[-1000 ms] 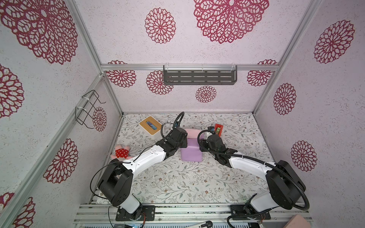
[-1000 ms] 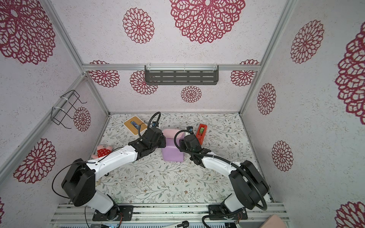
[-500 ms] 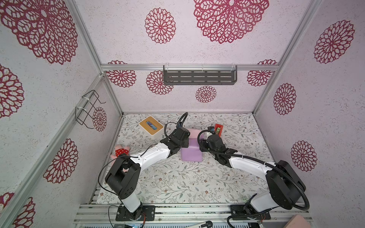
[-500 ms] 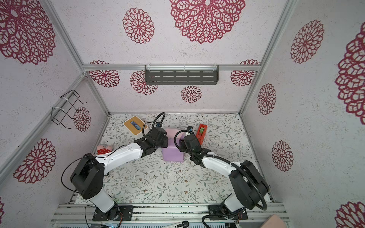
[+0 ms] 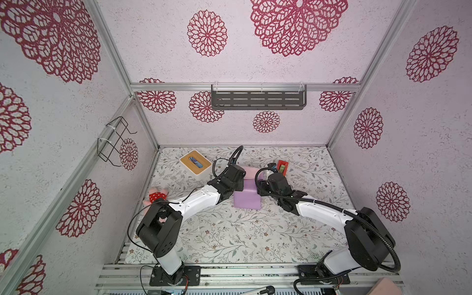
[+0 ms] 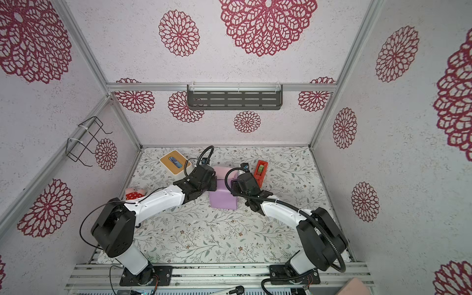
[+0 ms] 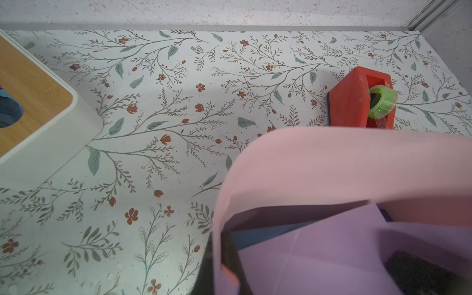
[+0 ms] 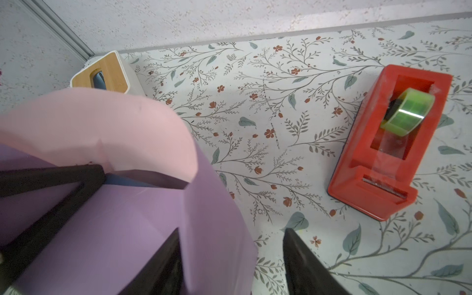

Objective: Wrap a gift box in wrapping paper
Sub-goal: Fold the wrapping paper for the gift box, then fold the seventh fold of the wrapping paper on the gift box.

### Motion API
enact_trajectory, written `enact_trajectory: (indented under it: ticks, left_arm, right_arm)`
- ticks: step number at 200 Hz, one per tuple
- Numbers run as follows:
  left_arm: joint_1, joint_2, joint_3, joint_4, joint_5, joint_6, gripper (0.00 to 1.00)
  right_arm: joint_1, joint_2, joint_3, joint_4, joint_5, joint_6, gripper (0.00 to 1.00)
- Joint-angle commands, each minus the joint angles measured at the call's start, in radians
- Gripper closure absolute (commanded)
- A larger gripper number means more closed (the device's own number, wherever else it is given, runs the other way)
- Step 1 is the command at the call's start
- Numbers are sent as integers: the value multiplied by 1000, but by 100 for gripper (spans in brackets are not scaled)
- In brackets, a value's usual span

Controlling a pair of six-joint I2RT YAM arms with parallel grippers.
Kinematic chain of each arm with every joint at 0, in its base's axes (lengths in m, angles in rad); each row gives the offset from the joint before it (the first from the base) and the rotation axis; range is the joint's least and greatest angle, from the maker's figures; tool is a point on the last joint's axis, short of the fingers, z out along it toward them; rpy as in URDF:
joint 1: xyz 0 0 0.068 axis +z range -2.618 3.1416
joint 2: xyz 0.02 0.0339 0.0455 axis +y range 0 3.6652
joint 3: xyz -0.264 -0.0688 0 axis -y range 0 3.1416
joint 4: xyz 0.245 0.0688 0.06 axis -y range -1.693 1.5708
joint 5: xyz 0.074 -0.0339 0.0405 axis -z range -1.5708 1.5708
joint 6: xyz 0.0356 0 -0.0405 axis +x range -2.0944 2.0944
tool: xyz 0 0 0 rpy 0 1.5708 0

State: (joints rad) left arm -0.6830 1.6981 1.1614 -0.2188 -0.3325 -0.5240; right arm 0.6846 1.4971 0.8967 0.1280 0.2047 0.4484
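Fingers (image 7: 231, 251) of the left gripper (image 7: 221, 242) are pinched together on the pink edge of the wrapping paper (image 7: 332, 166). On the right gripper (image 8: 231, 231) they stand apart, released, one against the lilac side. Paper arches over the gift box (image 8: 127, 182), navy showing only as a sliver. It sits mid-way across the table (image 5: 229, 242), nearer the back edge, with a red tape dispenser (image 8: 383, 143) near its right and a tissue box (image 5: 195, 162) toward the back-left corner.

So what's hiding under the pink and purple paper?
A dark blue gift box. Only a thin strip of it peeks out beneath the raised pink flap of the wrapping paper, in both wrist views. The paper covers the rest, so its whole shape cannot be seen.
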Motion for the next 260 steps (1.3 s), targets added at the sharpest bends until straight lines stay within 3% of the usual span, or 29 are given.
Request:
enact_trajectory:
  ticks: [1,38,84,107,160,260]
  left_arm:
    - [-4,23,-32,-5,-12,6,100]
    - [-8,21,-39,0,-16,8,100]
    - [-12,13,-44,3,-25,15,100]
    - [-13,9,-44,3,-29,14,100]
    - [-16,18,-31,0,-32,18,100]
    - [-16,9,-29,-3,-34,22,100]
  right_arm:
    - [1,-57,55,-44,-26,-32,30]
    - [-50,-169,46,-105,-149,-57,23]
    - [-256,-255,4,-159,-446,-48,23]
    - [-296,-202,30,-163,-459,-24,27]
    - [-275,-63,79,-111,-493,-8,38]
    - [-218,2,89,-55,-511,23,39]
